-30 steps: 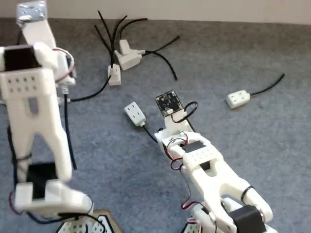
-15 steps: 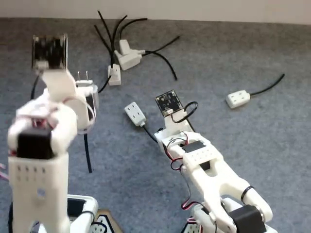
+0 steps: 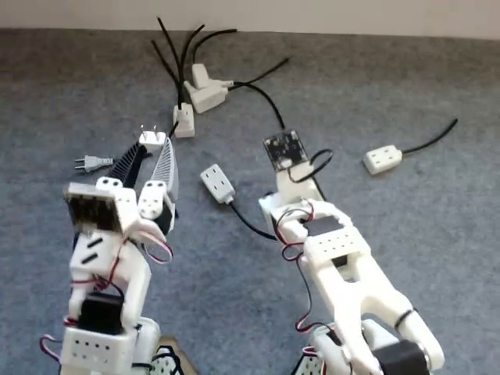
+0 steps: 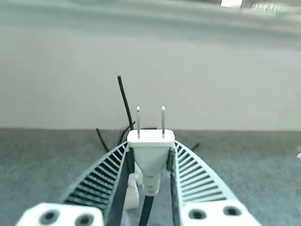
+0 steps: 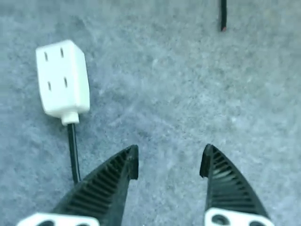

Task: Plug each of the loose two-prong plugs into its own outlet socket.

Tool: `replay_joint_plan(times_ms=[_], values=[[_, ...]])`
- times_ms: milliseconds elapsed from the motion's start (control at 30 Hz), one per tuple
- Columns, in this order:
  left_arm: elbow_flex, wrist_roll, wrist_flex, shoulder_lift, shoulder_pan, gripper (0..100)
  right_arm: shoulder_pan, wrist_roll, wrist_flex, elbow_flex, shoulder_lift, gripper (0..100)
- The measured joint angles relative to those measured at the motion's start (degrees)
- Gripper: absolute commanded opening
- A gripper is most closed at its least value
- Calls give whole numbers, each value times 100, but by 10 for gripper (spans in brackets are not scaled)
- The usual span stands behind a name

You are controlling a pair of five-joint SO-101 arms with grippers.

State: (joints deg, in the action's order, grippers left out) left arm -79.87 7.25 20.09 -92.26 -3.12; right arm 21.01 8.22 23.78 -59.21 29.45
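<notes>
Left tool (image 4: 150, 148) clamps a white plug (image 4: 150, 139), prongs up. Right tool (image 5: 169, 162) gapes empty over carpet (image 5: 188, 84) beside an outlet (image 5: 62, 77).

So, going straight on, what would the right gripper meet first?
Probably bare carpet; the right gripper points at it, the outlet socket lies off to one side, a cable end farther on. Depth unclear.

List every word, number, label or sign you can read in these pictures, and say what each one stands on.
None: no text can be read in any view.
The outlet socket shows only its slots, no print.
The white plug held in the left gripper is blank.
The black circuit board on the right arm's wrist has marks too small to read.
</notes>
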Motion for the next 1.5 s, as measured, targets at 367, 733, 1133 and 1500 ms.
replay_joint_plan(times_ms=[367,733,1133,1500], values=[[-1574,0,-1248,-1125,-466,6,88,0,1116,580,3288,18],[-1609,0,-1257,-1125,-2760,6,1802,0,1538,475,6549,6],[-1609,0,-1257,-1125,-3446,6,2286,-9,1521,-1055,7130,6],[-1319,0,-527,-1125,-3622,6,1521,9,862,-1187,6558,6]])
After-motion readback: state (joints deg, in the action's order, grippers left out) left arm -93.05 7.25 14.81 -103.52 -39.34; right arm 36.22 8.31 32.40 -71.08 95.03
